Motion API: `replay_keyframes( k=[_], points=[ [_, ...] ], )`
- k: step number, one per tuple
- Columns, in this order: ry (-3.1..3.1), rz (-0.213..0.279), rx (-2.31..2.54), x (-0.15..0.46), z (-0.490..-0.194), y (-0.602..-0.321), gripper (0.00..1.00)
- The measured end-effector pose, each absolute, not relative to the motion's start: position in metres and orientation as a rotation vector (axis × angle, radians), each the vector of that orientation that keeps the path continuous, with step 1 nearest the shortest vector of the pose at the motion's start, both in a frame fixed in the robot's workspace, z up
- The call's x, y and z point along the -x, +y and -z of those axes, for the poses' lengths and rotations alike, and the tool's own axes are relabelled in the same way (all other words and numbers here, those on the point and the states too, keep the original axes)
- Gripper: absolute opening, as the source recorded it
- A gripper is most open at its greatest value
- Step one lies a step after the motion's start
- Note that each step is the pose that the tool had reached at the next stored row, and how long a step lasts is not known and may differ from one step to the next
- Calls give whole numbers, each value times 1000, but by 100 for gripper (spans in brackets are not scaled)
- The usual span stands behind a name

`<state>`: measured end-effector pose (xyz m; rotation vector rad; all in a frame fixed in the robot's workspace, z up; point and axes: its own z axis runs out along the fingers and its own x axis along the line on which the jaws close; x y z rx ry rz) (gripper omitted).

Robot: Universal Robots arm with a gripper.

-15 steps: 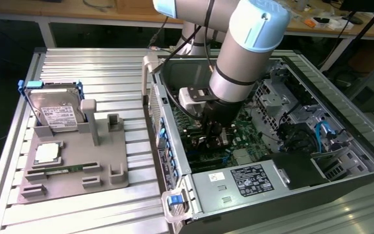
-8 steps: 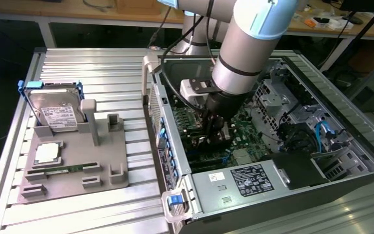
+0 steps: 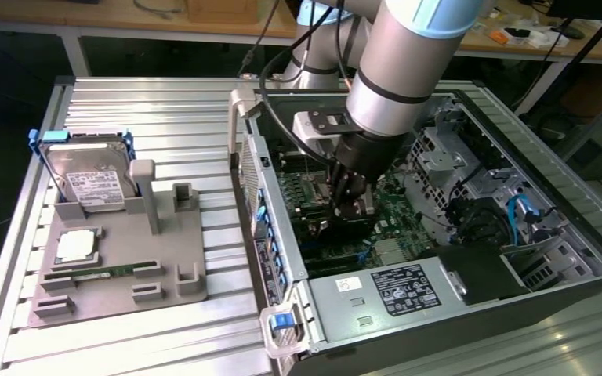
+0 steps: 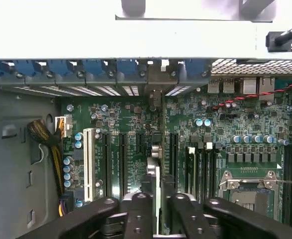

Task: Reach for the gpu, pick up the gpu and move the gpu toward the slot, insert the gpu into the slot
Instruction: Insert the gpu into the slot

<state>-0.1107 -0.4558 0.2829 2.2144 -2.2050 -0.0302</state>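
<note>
My gripper (image 3: 351, 208) is deep inside the open computer case (image 3: 280, 235), closing on the gpu (image 3: 341, 229), a dark card standing on edge at the motherboard (image 3: 395, 211). In the wrist view the black fingers (image 4: 138, 214) are closing on both faces of the gpu (image 4: 156, 159). The card appears there edge-on as a thin strip running away from the gripper (image 4: 158, 219). Its metal end bracket (image 4: 155, 97) sits against the case's rear wall among the blue clips. The card stands between the dark expansion connectors, and the slot is hidden beneath it.
A white connector (image 4: 89, 164), the memory sockets (image 4: 198, 169) and the processor socket (image 4: 247, 186) flank the card. A cable bundle (image 4: 48, 144) hangs at one side. Outside the case, a grey fixture (image 3: 123, 274) holds a hard drive (image 3: 90, 176), a processor (image 3: 76, 247) and a memory stick (image 3: 103, 272).
</note>
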Motion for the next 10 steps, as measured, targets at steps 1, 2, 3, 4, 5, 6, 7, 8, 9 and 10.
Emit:
replay_keyframes(
  k=[1, 2, 3, 4, 5, 6, 7, 8, 9, 10],
  points=[
    [-2205, 30, -2214, 111, -283, -456, 14],
    [-2205, 30, -2214, 111, -283, -456, 14],
    [-2205, 30, -2214, 111, -283, -456, 11],
    [-2205, 30, -2214, 111, -283, -456, 11],
    [-2205, 30, -2214, 111, -283, -456, 11],
    [-2205, 30, -2214, 111, -283, -456, 11],
    [-2205, 30, -2214, 111, -283, -456, 11],
    [-2205, 30, -2214, 111, -283, -456, 11],
    [-2205, 30, -2214, 111, -283, -456, 11],
    [-2205, 30, -2214, 111, -283, -456, 11]
  ],
)
